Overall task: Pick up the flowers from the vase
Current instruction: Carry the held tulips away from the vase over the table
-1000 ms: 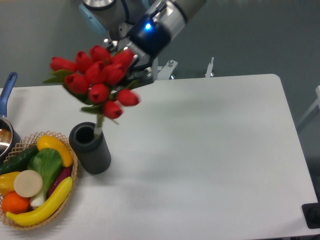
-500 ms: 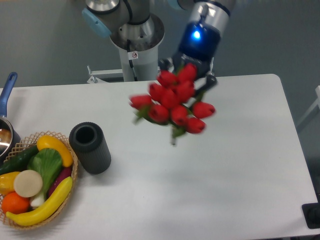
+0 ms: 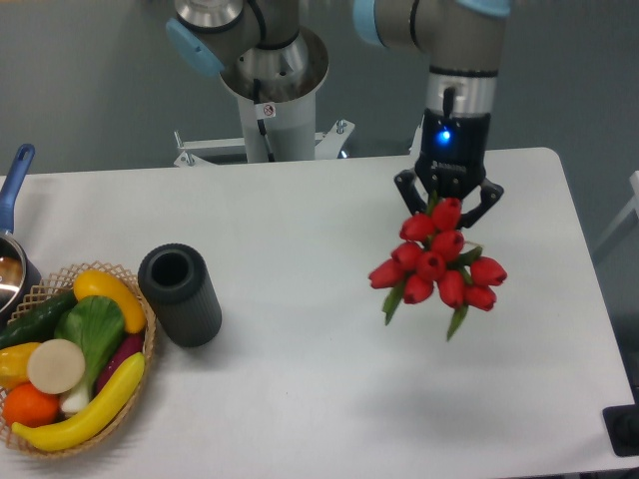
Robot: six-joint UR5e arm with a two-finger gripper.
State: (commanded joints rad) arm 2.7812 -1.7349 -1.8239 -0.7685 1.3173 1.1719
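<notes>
The flowers [image 3: 437, 264], a bunch of red tulip buds with green leaves, hang in the air over the right half of the table. My gripper [image 3: 448, 203] is directly above them and shut on the bunch, with the top buds in front of its fingers. The stems are mostly hidden behind the buds. The vase [image 3: 181, 295], a dark ribbed cylinder with an open round mouth, stands upright and empty on the left of the table, far to the left of my gripper.
A wicker basket [image 3: 142, 302] with toy vegetables sits at the front left, touching the vase's side. A pot with a blue handle [image 3: 14, 178] is at the left edge. The arm's base [image 3: 271, 75] stands behind the table.
My gripper carried the flowers down and across to the right, from above the vase to the right half of the table. The vase stayed in place.
</notes>
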